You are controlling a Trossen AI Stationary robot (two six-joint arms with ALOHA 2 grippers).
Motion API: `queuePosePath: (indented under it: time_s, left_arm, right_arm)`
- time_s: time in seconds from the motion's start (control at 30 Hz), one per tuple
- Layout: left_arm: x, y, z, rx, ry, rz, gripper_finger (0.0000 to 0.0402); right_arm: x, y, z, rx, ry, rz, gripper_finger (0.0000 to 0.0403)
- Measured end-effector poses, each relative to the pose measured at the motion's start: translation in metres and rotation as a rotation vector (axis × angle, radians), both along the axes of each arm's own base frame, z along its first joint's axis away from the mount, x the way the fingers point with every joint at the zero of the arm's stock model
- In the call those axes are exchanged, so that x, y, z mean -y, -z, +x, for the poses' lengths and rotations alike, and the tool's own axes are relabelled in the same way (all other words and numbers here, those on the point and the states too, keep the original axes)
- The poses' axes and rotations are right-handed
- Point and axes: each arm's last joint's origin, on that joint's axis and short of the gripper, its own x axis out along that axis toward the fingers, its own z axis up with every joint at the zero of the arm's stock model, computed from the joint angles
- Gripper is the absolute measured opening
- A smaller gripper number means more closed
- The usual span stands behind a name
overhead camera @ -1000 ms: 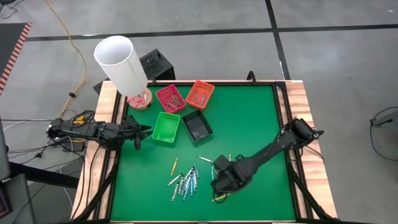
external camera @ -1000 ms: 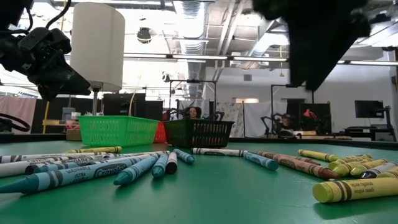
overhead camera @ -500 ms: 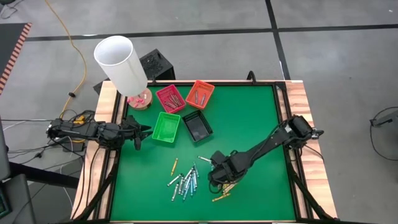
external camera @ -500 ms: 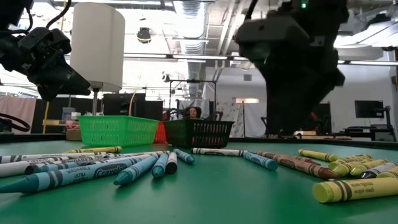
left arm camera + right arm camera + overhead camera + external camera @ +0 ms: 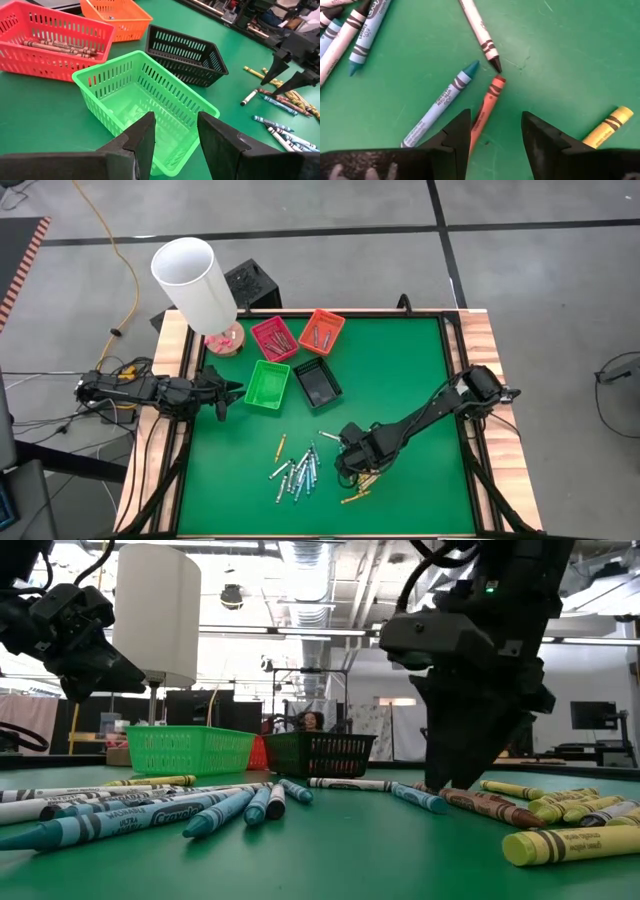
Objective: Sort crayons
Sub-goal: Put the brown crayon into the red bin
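Note:
Loose crayons (image 5: 298, 470) lie in a heap on the green table near its front edge, and a few yellow ones (image 5: 358, 492) lie to their right. My right gripper (image 5: 350, 463) stands open and low over them, pointing steeply down. Its fingers stand either side of a red-orange crayon (image 5: 489, 100) that lies flat on the mat between a light blue crayon (image 5: 442, 102) and a yellow one (image 5: 479, 30). My left gripper (image 5: 175, 131) waits open at the table's left edge (image 5: 232, 388), facing the green tray (image 5: 150, 100).
Red (image 5: 274, 338), orange (image 5: 321, 331), green (image 5: 267, 384) and black (image 5: 318, 382) trays stand in a cluster at the far left. The red and orange ones hold crayons. A tall white lamp (image 5: 195, 285) stands at the far left corner. Bare green mat (image 5: 410, 370) spreads to the right.
My right gripper has come down from well above the table to just over the crayons, shifting a little toward the table's left, and has stayed open. The crayons have not moved.

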Motion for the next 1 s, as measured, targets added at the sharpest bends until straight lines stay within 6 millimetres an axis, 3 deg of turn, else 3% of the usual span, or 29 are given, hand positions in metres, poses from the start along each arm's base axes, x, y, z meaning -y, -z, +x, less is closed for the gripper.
queuePosePath:
  time_s: [0.33, 0.77, 1.0]
  left_arm:
    - [0.000, 0.000, 0.000, 0.000, 0.000, 0.000, 0.0137]
    - [0.000, 0.000, 0.000, 0.000, -0.001, 0.000, 0.0137]
    - [0.000, 0.000, 0.000, 0.000, -0.001, 0.001, 0.0137]
  right_arm:
    - [0.003, 0.011, -0.003, 0.029, 0.026, 0.006, 0.0147]
    - [0.007, 0.012, -0.003, 0.024, 0.041, 0.002, 0.0013]
    - [0.014, 0.010, 0.001, 0.023, 0.043, -0.003, 0.0007]
